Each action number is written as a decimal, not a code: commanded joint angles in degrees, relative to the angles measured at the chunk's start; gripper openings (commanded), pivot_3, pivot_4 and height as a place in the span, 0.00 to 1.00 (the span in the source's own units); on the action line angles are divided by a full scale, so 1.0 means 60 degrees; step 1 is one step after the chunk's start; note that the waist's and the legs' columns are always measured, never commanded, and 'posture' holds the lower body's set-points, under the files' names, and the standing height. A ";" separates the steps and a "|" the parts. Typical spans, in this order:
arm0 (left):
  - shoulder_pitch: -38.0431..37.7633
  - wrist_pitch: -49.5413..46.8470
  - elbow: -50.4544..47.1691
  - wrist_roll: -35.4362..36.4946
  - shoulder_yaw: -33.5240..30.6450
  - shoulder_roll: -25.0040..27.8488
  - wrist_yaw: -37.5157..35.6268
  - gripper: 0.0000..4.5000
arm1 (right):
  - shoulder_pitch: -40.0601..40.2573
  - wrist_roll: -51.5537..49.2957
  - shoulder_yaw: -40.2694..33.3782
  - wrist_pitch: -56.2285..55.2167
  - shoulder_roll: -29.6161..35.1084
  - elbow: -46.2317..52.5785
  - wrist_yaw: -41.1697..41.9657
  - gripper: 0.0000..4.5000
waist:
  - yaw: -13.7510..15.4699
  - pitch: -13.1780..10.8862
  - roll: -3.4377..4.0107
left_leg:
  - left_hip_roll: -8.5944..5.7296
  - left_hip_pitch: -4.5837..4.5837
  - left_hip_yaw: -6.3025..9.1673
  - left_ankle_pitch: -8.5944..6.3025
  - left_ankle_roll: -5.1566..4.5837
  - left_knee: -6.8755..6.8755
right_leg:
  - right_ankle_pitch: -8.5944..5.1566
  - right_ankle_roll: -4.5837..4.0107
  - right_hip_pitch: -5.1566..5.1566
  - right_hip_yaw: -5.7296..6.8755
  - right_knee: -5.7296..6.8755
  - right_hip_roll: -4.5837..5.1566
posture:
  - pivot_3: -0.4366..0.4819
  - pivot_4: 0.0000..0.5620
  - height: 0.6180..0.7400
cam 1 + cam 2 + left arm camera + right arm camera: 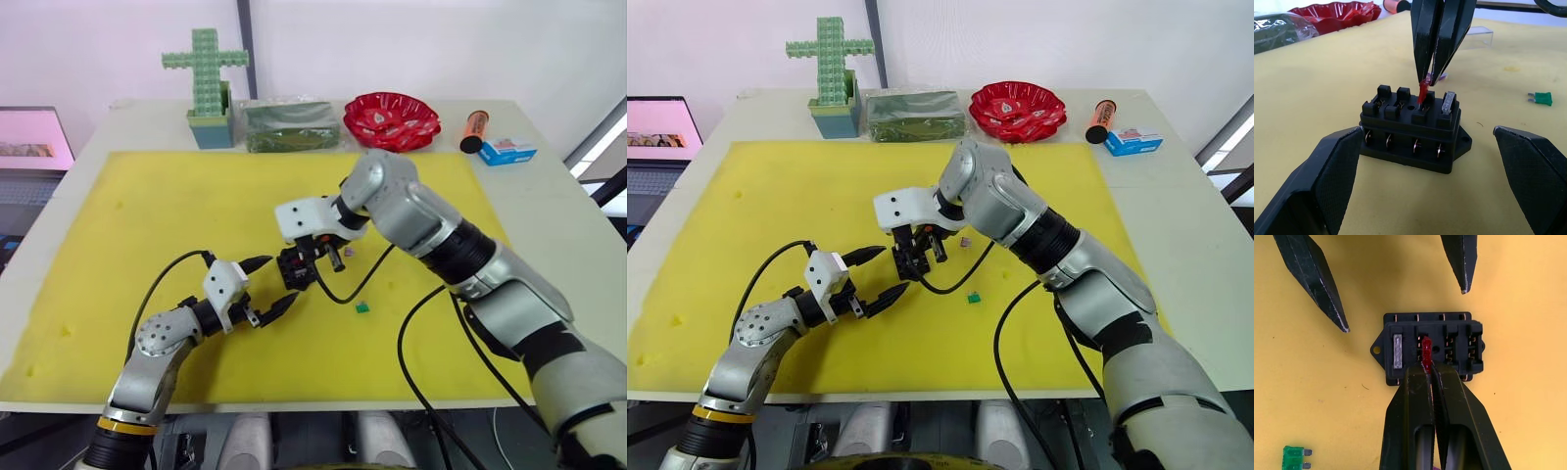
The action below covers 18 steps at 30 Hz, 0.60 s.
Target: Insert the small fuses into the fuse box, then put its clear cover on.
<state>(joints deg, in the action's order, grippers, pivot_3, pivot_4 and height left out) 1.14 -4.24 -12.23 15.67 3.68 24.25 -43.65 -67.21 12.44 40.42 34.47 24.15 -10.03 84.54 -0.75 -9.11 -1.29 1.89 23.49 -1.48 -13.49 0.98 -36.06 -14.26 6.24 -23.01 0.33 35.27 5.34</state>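
Fingers of the right gripper [1430, 369] are pressed together on the red fuse [1423, 91], holding it upright with its blades at the second slot of the fuse box [1413, 128], right next to the grey fuse [1397, 351] already seated in the end slot. The likeliest trouble from here is a skewed push: the red fuse seems to lean a little, though the angle is hard to judge, and blades that miss the contacts could jam, bend, or tip the light box over. The left gripper [265, 287] waits spread wide, one finger on each side of the box and apart from it, so nothing steadies the box if it slides on the yellow mat [127, 225]. A slip in the pinch could also drop the fuse. Two slots stay empty beyond this one. The green fuse [361, 307] lies loose on the mat near the box, and a purplish fuse [965, 241] rests just beyond it. The clear cover [1480, 35] sits on the mat behind the box, not yet fitted. Far back, the red dish [392, 118] holds some red things.
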 commanded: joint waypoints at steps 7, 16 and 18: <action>0.0022 0.0092 -0.0345 0.0066 0.0005 0.0028 -0.0008 1.00 | -0.0244 -0.0006 -0.0139 -0.0005 0.0054 0.0114 0.0140 0.00 | -0.0001 0.0000 0.0000 | 0.0000 0.0000 0.0000 0.0000 0.0000 0.0000 | 0.0000 0.0000 0.0000 0.0000 0.0000 0.0000 | 0.48 0.27 1.00; 0.0030 0.0110 -0.0303 0.0053 -0.0019 0.0019 0.0019 1.00 | -0.0107 -0.0010 -0.0023 -0.0030 0.0044 0.0105 0.0221 0.00 | 0.0001 0.0000 0.0000 | 0.0000 0.0000 0.0000 0.0000 0.0000 0.0000 | 0.0000 0.0000 0.0000 0.0000 0.0000 0.0000 | 0.48 0.27 1.00; 0.0024 0.0107 -0.0301 0.0053 -0.0026 0.0021 0.0027 1.00 | -0.0080 0.0001 0.0006 -0.0081 0.0040 0.0116 0.0225 0.00 | 0.0000 0.0000 0.0000 | 0.0000 0.0000 0.0000 0.0000 0.0000 0.0000 | 0.0000 0.0000 0.0000 0.0000 0.0000 0.0000 | 0.48 0.27 1.00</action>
<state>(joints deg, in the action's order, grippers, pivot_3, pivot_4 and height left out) 1.14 -4.24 -12.23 15.66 3.68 24.25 -43.60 -67.32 12.36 40.56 34.46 24.25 -10.44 85.59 -0.75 -9.11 -1.28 1.89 23.49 -1.48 -13.49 0.98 -36.06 -14.26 6.24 -23.02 0.33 35.28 5.34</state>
